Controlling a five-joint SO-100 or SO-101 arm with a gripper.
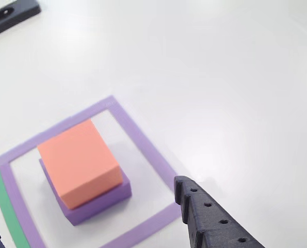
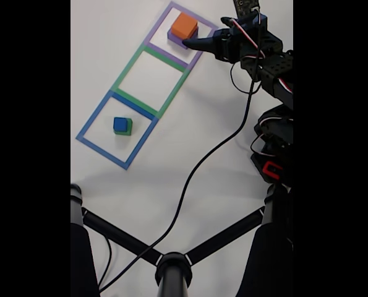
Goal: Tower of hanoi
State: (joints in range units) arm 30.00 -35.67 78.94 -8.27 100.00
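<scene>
The tower of hanoi stands split on the white table: the orange cube sits on the purple cube inside the purple square outline, while the blue cube rests on the green cube in the blue square outline. Our gripper hovers just beside the orange cube, holding nothing; we cannot tell how wide the fingers stand. We judge a clean lift needs the jaws squared to opposite faces, clear of purple.
</scene>
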